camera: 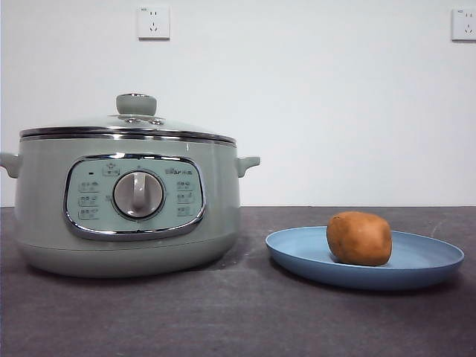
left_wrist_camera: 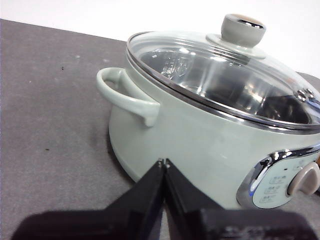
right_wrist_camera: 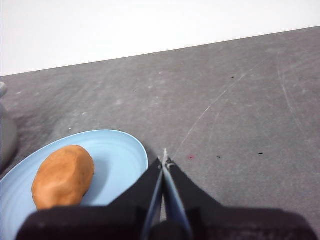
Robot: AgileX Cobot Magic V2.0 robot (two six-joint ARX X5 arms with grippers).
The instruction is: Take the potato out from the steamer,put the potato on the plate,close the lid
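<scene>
The sage-green steamer (camera: 126, 208) stands at the left of the table with its glass lid (camera: 130, 123) closed on it. The orange-brown potato (camera: 359, 238) lies on the light-blue plate (camera: 416, 271) to the right. In the left wrist view my left gripper (left_wrist_camera: 163, 161) is shut and empty, beside the steamer (left_wrist_camera: 200, 145) below its side handle; the lid (left_wrist_camera: 230, 70) sits on top. In the right wrist view my right gripper (right_wrist_camera: 164, 160) is shut and empty, just past the rim of the plate (right_wrist_camera: 115, 160), beside the potato (right_wrist_camera: 63, 176). Neither arm shows in the front view.
The table (camera: 238, 320) is dark grey. A white wall behind it carries two power sockets (camera: 153, 22). The steamer's side handle (left_wrist_camera: 125, 95) sticks out toward my left gripper.
</scene>
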